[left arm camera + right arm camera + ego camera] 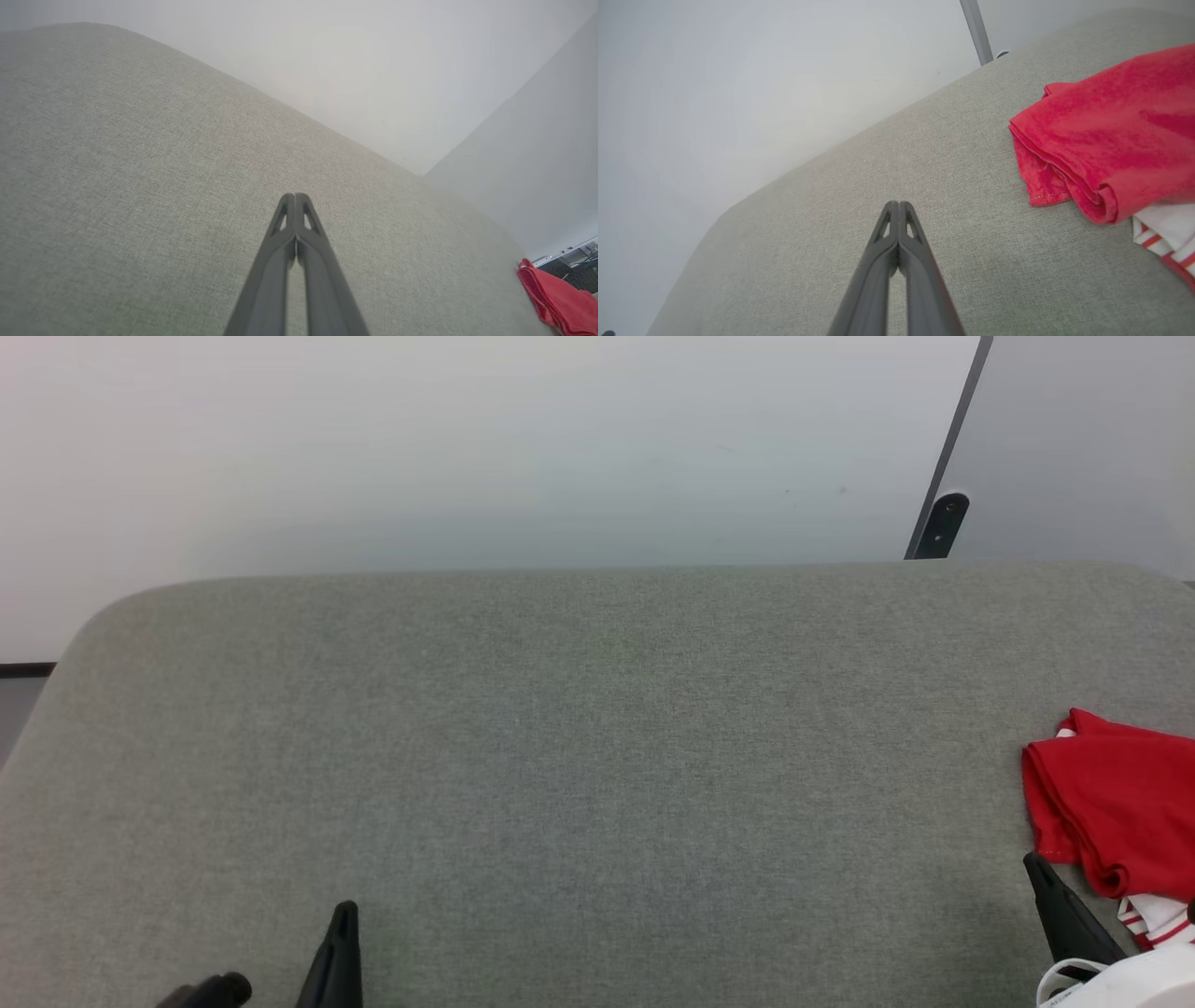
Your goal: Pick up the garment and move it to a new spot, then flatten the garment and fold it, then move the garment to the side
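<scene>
**No writing to read**

No word, number, label or brand can be read in any view. The garment (1111, 803) lies bunched at the right edge of the grey fabric surface (579, 756). It shows plain red cloth and a strip of white trim with red stripes. Whatever print it may carry is folded out of sight.
</scene>
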Tool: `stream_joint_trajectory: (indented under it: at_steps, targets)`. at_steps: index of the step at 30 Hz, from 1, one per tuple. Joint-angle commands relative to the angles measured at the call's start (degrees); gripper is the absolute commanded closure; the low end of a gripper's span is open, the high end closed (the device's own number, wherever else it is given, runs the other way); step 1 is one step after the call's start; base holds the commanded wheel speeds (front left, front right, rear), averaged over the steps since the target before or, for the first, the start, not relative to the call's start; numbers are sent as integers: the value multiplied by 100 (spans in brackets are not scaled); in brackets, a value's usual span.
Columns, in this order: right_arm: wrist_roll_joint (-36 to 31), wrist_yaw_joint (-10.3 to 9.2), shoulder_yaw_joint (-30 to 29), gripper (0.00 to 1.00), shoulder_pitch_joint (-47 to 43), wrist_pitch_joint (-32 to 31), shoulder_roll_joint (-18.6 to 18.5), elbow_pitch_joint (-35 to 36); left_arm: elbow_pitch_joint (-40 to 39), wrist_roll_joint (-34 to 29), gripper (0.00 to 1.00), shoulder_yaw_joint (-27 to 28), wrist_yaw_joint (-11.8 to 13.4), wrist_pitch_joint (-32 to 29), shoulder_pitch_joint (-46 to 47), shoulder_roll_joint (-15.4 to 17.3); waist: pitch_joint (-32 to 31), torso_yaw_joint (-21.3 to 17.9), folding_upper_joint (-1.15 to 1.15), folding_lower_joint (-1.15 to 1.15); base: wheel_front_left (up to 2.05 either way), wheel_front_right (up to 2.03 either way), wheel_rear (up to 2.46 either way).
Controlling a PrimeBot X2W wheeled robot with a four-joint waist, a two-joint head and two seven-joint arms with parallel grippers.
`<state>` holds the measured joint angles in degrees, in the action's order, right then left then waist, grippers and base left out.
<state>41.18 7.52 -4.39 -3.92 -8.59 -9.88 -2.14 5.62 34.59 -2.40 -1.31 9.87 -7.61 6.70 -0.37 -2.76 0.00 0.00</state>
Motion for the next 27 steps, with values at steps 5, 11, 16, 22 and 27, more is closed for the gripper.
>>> stream_joint_trajectory:
  at_steps: [5,11,16,22,27]
  targets:
    - [488,-1,-55,100,232,53,38,-35,14,557,100,84,-86,-117,230,-1,3,14,0,0,0,0,0]
    - [910,-1,-70,100,314,68,98,-138,82,1050,100,141,-140,-240,338,-21,6,30,0,0,0,0,0]
    - [1243,-1,-82,100,368,79,147,-221,137,1437,100,187,-178,-338,420,-39,9,43,0,0,0,0,0]
    - [1622,-2,-95,100,443,95,202,-313,201,1875,100,241,-221,-455,515,-60,12,59,0,0,0,0,0]
    - [1918,-2,-107,100,493,108,241,-387,254,2218,100,285,-254,-544,594,-78,15,73,0,0,0,0,0]
